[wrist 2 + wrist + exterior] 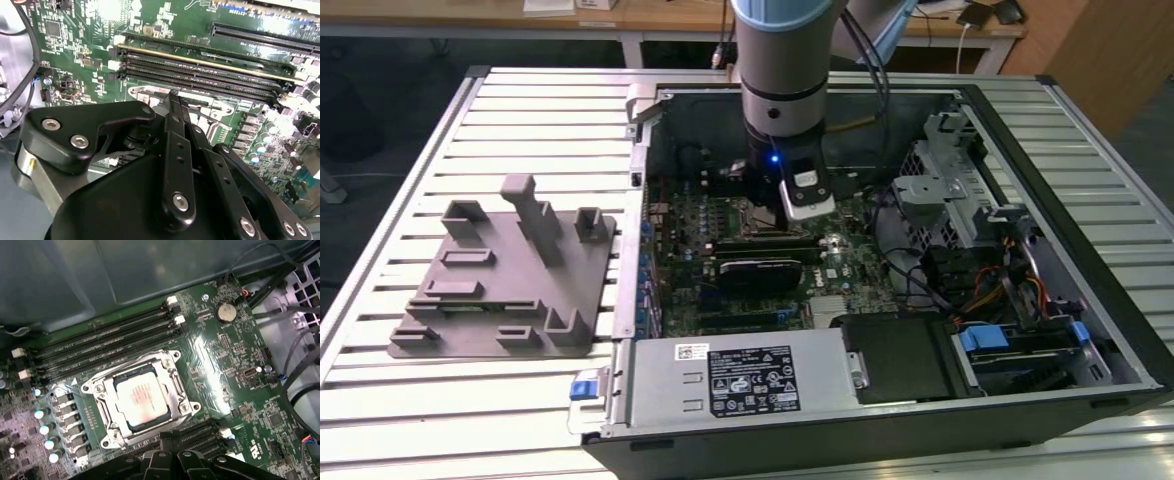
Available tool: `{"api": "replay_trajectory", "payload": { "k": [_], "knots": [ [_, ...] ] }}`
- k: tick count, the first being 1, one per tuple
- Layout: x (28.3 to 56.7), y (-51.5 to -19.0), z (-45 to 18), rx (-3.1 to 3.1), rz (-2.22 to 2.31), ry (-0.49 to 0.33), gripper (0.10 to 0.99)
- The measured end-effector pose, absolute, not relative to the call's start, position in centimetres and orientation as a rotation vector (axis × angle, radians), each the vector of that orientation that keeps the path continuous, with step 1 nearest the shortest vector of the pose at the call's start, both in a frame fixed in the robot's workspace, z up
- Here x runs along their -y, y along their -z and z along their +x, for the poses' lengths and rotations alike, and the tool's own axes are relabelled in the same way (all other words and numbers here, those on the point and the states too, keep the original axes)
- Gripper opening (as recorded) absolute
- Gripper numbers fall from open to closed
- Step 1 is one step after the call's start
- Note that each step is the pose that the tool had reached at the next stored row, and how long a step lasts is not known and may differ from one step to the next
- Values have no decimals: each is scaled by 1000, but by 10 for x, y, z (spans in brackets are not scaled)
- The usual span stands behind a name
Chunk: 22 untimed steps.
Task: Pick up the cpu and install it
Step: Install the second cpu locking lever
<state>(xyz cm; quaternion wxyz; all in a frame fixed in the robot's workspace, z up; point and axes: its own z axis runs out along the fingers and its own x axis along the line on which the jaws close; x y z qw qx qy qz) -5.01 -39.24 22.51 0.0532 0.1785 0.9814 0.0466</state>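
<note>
First wrist view looks straight down on the cpu [141,403], which lies flat inside the socket frame [141,405] on the motherboard [225,360], its silver top catching the light, with the memory slots [105,342] just beside the frame. It is likely light, stiff and slick on top, and the contacts under it are fragile, so by my judgement the only safe hold is by two opposite edges of the thin rim, kept level. Second wrist view shows what that picture lacks: the black linkage of the pincer [175,107], its fingers drawn together and holding nothing, just above the board. Exterior view alone gives the wider setting: the arm [783,60] reaching down into the open computer case [1014,390], and a grey fixture plate [500,290] well apart on the table [400,400] at that view's left.
</note>
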Motion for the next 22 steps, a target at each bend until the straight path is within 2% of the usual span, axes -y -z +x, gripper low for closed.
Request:
{"api": "replay_trajectory", "payload": {
  "k": [22],
  "knots": [
    [398, -218, -65, -3019, 341, -155, 106]
  ]
}}
